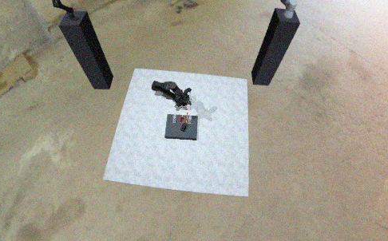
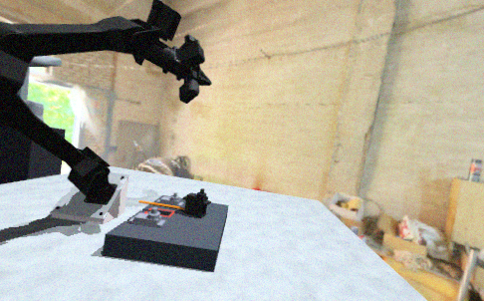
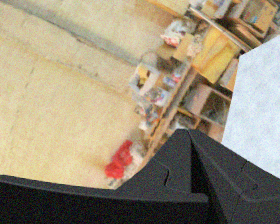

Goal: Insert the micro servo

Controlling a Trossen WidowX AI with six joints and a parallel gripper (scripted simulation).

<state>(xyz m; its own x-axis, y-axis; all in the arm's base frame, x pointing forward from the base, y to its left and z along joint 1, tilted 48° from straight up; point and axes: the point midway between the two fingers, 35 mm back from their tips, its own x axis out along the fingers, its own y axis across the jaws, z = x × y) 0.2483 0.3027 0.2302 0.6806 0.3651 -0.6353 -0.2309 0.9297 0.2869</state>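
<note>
The loose micro servo [image 1: 184,128] [image 2: 196,204] is black and sits on top of the dark deck [image 1: 172,134] [image 2: 161,249], outside the pocket. Its exact tilt is too dark to tell. Its orange cable [image 1: 187,116] [image 2: 159,203] runs past the pocket toward the arm's base. The marked pocket [image 2: 173,214] has a red outline and holds no servo. My gripper [image 2: 205,80] [image 3: 185,139] is shut and empty, raised high in the air, well apart from the servo and deck. In the top view its fingers are too small to make out.
Two grey parts with round tops [image 2: 154,214] [image 2: 175,197] stand on the deck, one on either side of the pocket. The arm's base [image 2: 92,186] stands on the white table [image 1: 215,160] close to the deck. Two dark pillars [image 1: 85,49] [image 1: 275,48] stand beyond the table.
</note>
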